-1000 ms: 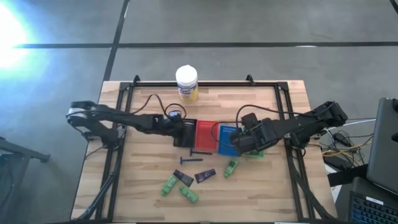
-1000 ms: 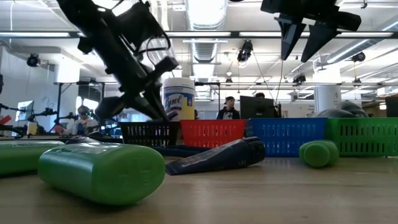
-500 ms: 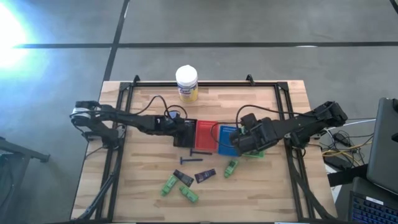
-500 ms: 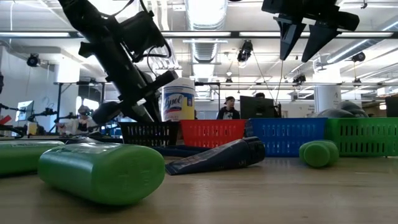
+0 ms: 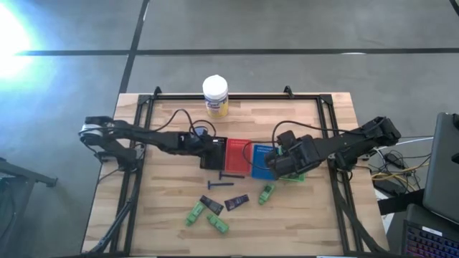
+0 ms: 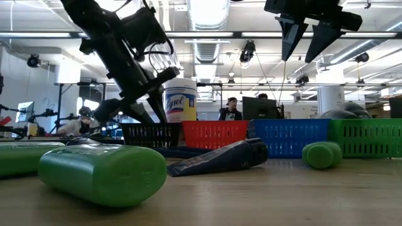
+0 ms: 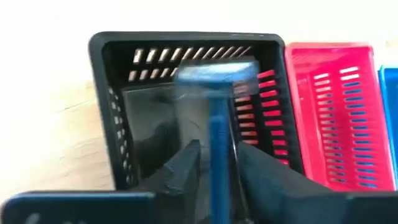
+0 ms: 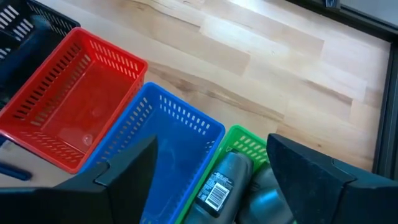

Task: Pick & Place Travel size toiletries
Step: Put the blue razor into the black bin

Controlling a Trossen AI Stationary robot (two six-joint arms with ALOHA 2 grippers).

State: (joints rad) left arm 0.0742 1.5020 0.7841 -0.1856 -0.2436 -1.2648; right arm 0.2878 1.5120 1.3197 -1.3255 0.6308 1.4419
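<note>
Sorting is partly done. In the right wrist view I see a grey mini bottle (image 8: 217, 182) lying in the green tray (image 8: 245, 148), while the blue tray (image 8: 166, 149) and red tray (image 8: 74, 102) show no items. On the surface (image 5: 172, 215), toiletries are left to collect: three green tubes (image 5: 195, 213) near the front edge with a fourth just in front of the blue tray, two dark navy packets (image 5: 236, 203) among them, and a thin dark stick (image 5: 231, 176) just in front of the red tray.

The left tool (image 7: 214, 163) hangs directly over the black tray (image 7: 106, 112). A blue razor (image 7: 216, 118) stands upright between its fingers (image 7: 184, 167), head uppermost. The fingers stand narrowly apart, close on either side of the handle; I cannot tell whether they grip it or have let it go. I judge this step to be the drop into the black tray.

The right tool (image 8: 211, 186) hovers above the blue and green trays, fingers spread wide, holding nothing.
</note>
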